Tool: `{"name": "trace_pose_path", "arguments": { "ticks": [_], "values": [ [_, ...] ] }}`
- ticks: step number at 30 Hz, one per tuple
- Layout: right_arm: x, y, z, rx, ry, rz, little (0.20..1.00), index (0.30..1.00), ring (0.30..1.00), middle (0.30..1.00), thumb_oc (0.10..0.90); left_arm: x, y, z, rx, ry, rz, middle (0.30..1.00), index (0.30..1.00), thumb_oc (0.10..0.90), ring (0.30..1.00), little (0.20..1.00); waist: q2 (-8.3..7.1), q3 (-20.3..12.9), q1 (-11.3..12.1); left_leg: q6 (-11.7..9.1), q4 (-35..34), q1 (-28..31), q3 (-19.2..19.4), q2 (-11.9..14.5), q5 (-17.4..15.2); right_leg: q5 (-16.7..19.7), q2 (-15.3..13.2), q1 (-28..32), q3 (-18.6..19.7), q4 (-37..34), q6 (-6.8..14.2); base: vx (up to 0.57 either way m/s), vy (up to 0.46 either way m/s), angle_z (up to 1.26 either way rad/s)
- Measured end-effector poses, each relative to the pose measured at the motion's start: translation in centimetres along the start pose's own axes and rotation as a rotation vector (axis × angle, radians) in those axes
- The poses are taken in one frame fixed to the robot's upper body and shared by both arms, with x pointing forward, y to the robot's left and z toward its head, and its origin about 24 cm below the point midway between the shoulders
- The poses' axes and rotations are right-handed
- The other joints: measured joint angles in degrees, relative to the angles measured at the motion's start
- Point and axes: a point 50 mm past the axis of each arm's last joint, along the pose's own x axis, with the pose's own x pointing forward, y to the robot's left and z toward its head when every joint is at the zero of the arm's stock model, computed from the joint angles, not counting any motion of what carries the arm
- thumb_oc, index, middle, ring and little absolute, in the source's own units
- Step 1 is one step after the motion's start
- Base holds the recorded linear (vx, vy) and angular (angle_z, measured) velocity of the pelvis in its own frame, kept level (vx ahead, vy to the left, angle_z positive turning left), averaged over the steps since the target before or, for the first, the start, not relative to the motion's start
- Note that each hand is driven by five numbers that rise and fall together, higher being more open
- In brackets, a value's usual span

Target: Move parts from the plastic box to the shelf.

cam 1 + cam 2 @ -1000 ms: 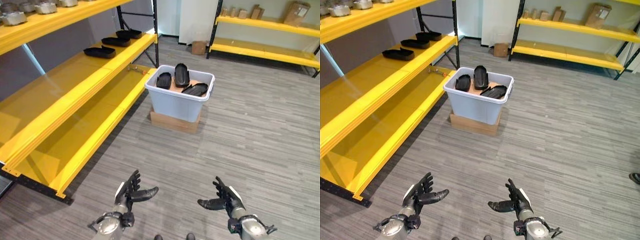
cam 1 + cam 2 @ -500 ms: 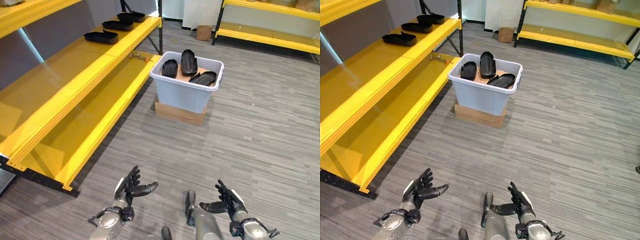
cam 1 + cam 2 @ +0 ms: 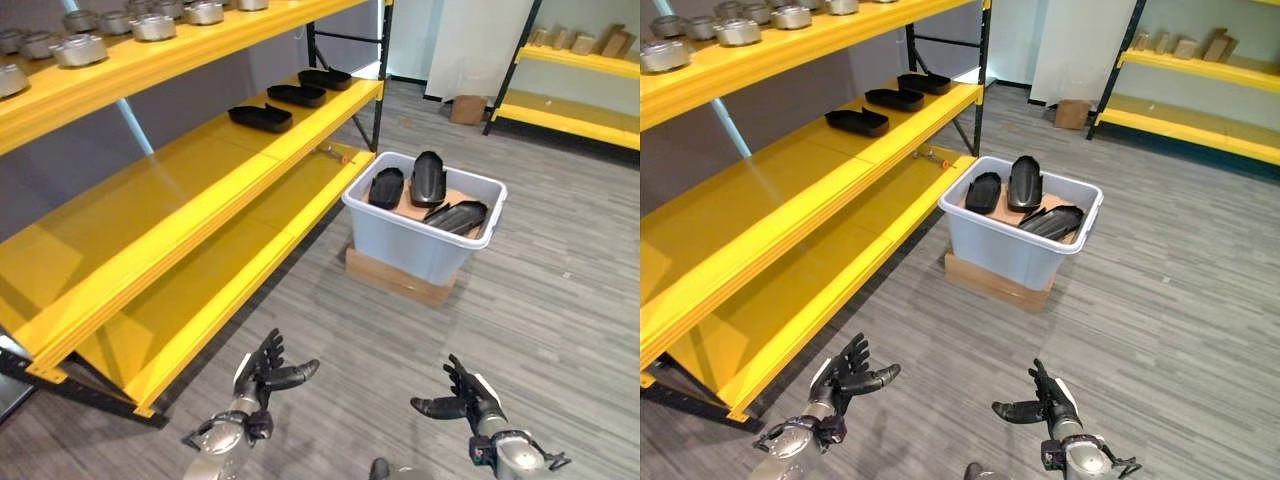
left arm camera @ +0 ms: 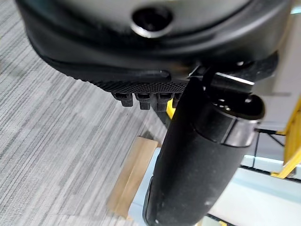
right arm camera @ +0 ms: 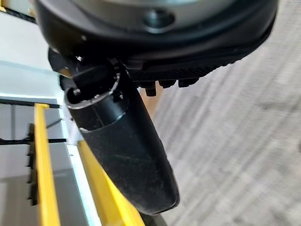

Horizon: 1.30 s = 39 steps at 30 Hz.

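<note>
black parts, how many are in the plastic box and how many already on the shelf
black parts in the plastic box: 3
black parts on the middle shelf: 3
total: 6

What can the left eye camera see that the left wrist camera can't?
Left eye view: the yellow shelf with black parts on it, more parts standing in the plastic box, and the open right hand.
Left wrist view: a very close look along the left hand and its thumb.
Both: that open left hand, the grey floor, and the cardboard under the box.
</note>
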Motion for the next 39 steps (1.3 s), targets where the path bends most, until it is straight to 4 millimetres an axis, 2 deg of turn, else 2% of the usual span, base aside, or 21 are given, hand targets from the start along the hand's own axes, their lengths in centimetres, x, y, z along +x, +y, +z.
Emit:
{"name": "trace_pose_path", "arguments": {
  "ticks": [2,3,6,8,10,11,13,16,22,23,26,27,28,30,32,33,34,35,36,38,39],
  "values": [
    [0.1,-0.1,0.2,0.001,-0.003,-0.012,1.0,1.0,1.0,1.0,0.9,0.0,0.0,-0.2,0.003,0.009,-0.004,1.0,1.0,0.9,1.0,1.0,-0.81,0.58,-0.65,1.09,-0.82,-5.24,-0.98,1.12,-1.96,-0.29,-0.1,0.91,-0.22,-0.51,-0.34,0.19,0.024,-0.07],
    [0.1,0.1,0.0,0.008,0.004,-0.011,1.0,1.0,1.0,1.0,0.9,0.0,0.1,-0.1,0.007,0.008,-0.003,1.0,1.0,0.9,1.0,1.0,-1.68,1.06,-0.59,2.37,-3.83,-6.28,1.13,2.97,-2.28,-0.33,-0.15,1.96,-0.23,-1.36,-0.36,0.14,0.044,0.09],
    [0.2,0.3,0.1,0.016,0.001,-0.015,1.0,1.0,1.0,1.0,0.9,-0.2,0.3,-0.2,0.014,0.015,0.002,1.0,1.0,0.9,1.0,1.0,-3.91,2.71,0.3,3.89,-19.28,-8.07,2.54,5.12,0.5,-1.32,-1.2,4.14,1.48,-1.83,0.45,0.2,0.125,-0.19],
    [0.1,0.0,0.1,0.009,0.0,-0.025,1.0,1.0,1.0,1.0,0.9,-0.5,0.4,-0.9,0.016,0.038,0.003,1.0,1.0,0.9,1.0,1.0,-1.98,3.61,1.1,3.45,-26.17,-8.15,0.94,6.27,4.43,-4.18,-1.45,5.41,3.84,-0.74,2.46,0.34,0.249,-0.57],
    [-0.1,-0.1,-0.2,0.002,0.012,-0.022,1.0,1.0,1.0,1.0,0.9,-1.0,0.4,-1.7,0.008,0.066,0.013,1.0,1.0,0.9,1.0,1.0,0.22,3.25,1.01,4.41,-29.13,-5.15,2.78,6.65,5.4,-5.65,-1.31,6.27,5.12,0.95,4.3,0.17,0.136,-0.55],
    [-0.4,-0.3,-0.6,-0.003,0.023,-0.022,1.0,1.0,1.0,1.0,0.9,-1.1,0.4,-1.8,0.008,0.071,0.01,1.0,1.0,0.9,1.0,1.0,1.99,2.97,0.72,4.16,-33.34,-2.33,2.94,6.28,11.02,-7.47,-1.88,6.2,6.02,3.33,6.82,0.19,0.142,-0.37],
    [-0.6,0.6,-1.3,0.015,0.047,0.003,1.0,1.0,1.0,1.0,0.9,-0.9,1.0,-1.1,0.025,0.049,0.021,1.0,1.0,0.9,1.0,1.0,-0.51,2.84,0.79,6.18,-37.26,0.36,4.84,2.28,12.63,-8.41,-5.65,5.94,6.94,4.33,8.27,0.21,0.133,-0.15],
    [-0.3,2.2,-1.0,0.03,0.041,0.059,1.0,1.0,1.0,1.0,0.9,-0.5,2.0,0.5,0.063,0.008,0.032,1.0,1.0,0.9,1.0,1.0,-1.61,2.92,1.16,8.96,-40.63,3.28,7.64,-0.5,12.04,-7.6,-8.93,5.77,6.33,4.78,9.77,0.21,0.093,-0.29],
    [-0.2,3.2,-0.9,0.038,0.035,0.099,1.0,1.0,1.0,1.0,0.9,-0.4,2.0,0.9,0.064,-0.012,0.032,1.0,1.0,0.9,1.0,1.0,-1.37,2.77,1.25,9.2,-42.86,6.54,8.89,-1.38,11.66,-6.71,-7.35,5.25,6.22,3.75,10.39,0.09,0.06,-0.09],
    [-0.4,3.1,-1.2,0.039,0.045,0.095,1.0,1.0,1.0,1.0,0.9,-0.4,1.8,0.8,0.059,-0.009,0.029,1.0,1.0,0.9,1.0,1.0,-1.08,2.91,0.82,9.66,-42.83,6.51,8.95,-1.76,10.95,-6.39,-7.2,4.76,6.43,5.48,10.9,0.03,0.118,-0.17],
    [0.1,2.7,-0.6,0.032,0.03,0.08,1.0,1.0,1.0,1.0,0.9,-0.3,1.1,0.3,0.053,0.006,0.006,1.0,1.0,0.9,1.0,1.0,0.87,4.23,-0.69,10.2,-42.57,6.82,8.88,-0.72,9.92,-2.0,-8.16,-11.06,10.19,34.19,14.23,0.09,0.031,-0.03],
    [-0.1,2.6,-0.8,0.033,0.036,0.079,1.0,1.0,1.0,1.0,0.9,-0.3,1.0,0.2,0.057,0.012,0.002,1.0,1.0,0.9,1.0,1.0,1.07,4.47,-0.86,10.46,-42.73,7.57,9.08,-0.78,9.7,-3.31,-9.03,-12.62,10.49,36.07,13.88,0.24,-0.07,-0.04],
    [-0.2,2.6,-1.0,0.032,0.04,0.077,1.0,1.0,1.0,1.0,0.9,-0.3,0.9,0.2,0.057,0.012,-0.002,1.0,1.0,0.9,1.0,1.0,1.3,4.67,-0.53,10.56,-42.98,8.32,9.98,-0.82,9.43,-4.21,-10.55,-13.06,7.82,34.08,12.95,0.26,-0.118,-0.19],
    [0.0,2.5,-0.7,0.028,0.03,0.078,1.0,1.0,1.0,1.0,0.9,-0.2,0.8,0.3,0.051,0.006,-0.002,1.0,1.0,0.9,1.0,1.0,1.51,4.59,-0.41,10.18,-42.68,7.92,10.89,-0.6,8.74,-5.39,-13.49,-12.75,-0.98,19.83,10.81,0.26,-0.15,-0.3],
    [0.1,2.5,-0.5,0.027,0.026,0.08,1.0,1.0,1.0,1.0,0.9,-0.2,0.9,0.2,0.051,0.01,0.002,1.0,1.0,0.9,1.0,1.0,1.71,4.91,-0.75,8.11,-42.3,8.96,11.12,-0.1,7.45,0.59,-13.55,-11.93,-1.11,1.38,11.97,0.37,-0.309,-0.12],
    [0.1,2.5,-0.6,0.026,0.031,0.076,1.0,1.0,1.0,1.0,0.9,-0.5,0.8,-0.3,0.035,0.021,0.007,1.0,1.0,0.9,1.0,1.0,2.13,4.93,-0.46,6.02,-42.33,11.39,11.97,1.37,6.3,3.45,-14.2,-9.68,-4.51,0.99,11.04,0.46,-0.454,-0.11],
    [0.0,2.5,-1.0,0.023,0.052,0.078,1.0,1.0,1.0,1.0,0.9,-1.0,0.5,-1.3,0.001,0.045,0.019,1.0,1.0,0.9,1.0,1.0,3.41,4.37,-0.34,3.68,-42.31,14.0,11.87,4.83,4.84,3.74,-12.54,-7.47,-8.52,3.52,10.23,0.35,-0.393,0.05],
    [0.0,2.5,-1.0,0.021,0.052,0.081,1.0,1.0,1.0,1.0,0.9,-1.2,0.4,-1.6,-0.004,0.054,0.017,1.0,1.0,0.9,1.0,1.0,3.73,3.76,-0.66,2.53,-42.25,15.24,10.77,7.09,3.99,3.39,-10.64,-6.72,-9.03,5.17,9.64,0.3,-0.39,0.17],
    [0.1,2.3,-0.5,0.011,0.033,0.079,1.0,1.0,1.0,1.0,0.9,-1.1,0.2,-1.5,-0.003,0.048,0.006,1.0,1.0,0.9,1.0,1.0,3.63,1.9,-0.41,2.72,-40.42,14.66,9.92,10.68,2.71,0.02,-6.77,-7.67,-8.22,8.19,5.4,0.2,-0.309,0.0],
    [1.1,0.6,1.8,-0.004,-0.05,0.013,1.0,1.0,1.0,1.0,0.9,-0.4,-0.5,-1.0,0.002,0.033,-0.017,1.0,1.0,0.9,1.0,1.0,0.71,0.99,0.13,0.88,-18.79,4.89,4.78,15.98,8.29,-4.85,-0.66,-6.65,-7.33,8.54,-1.1,0.26,-0.374,-0.54],
    [0.9,-0.3,1.7,-0.024,-0.043,-0.012,1.0,1.0,1.0,1.0,0.9,-0.1,-1.4,-0.9,-0.015,0.027,-0.037,1.0,1.0,0.9,1.0,1.0,0.11,1.29,0.08,-1.91,-7.59,0.04,0.83,13.92,10.79,-5.01,1.11,-3.73,-7.23,5.82,-2.83,0.29,-0.303,-0.32]
  ]
}}
